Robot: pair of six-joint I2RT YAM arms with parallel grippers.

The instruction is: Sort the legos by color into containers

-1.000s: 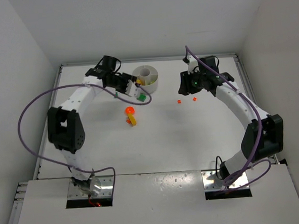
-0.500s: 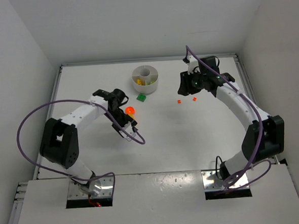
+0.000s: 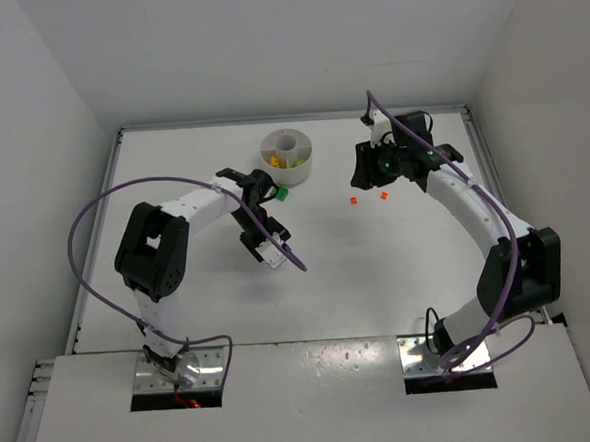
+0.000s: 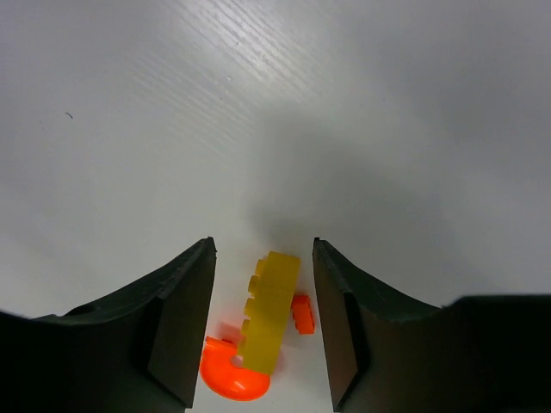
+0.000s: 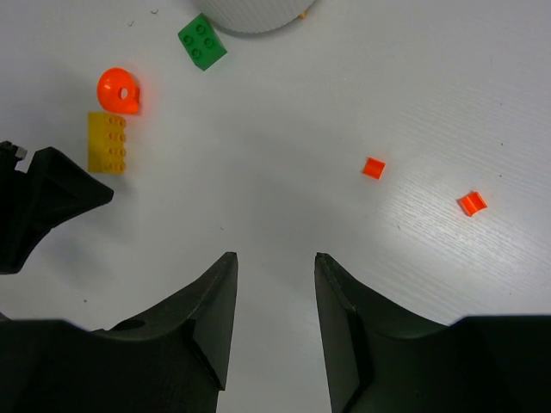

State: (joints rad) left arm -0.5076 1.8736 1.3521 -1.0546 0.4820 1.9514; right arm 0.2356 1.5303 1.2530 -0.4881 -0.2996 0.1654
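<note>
Pick-up step: your left gripper stands released, jaws straddling the yellow brick, which lies apart from the dish. Your right gripper is released and empty. Next, likely: lower, clench, carry to the yellow compartment.

A matte white table lies enclosed by bare white walls at the back and on both sides. A white board spans its near edge, with two rectangular cut-outs showing metal plates.
</note>
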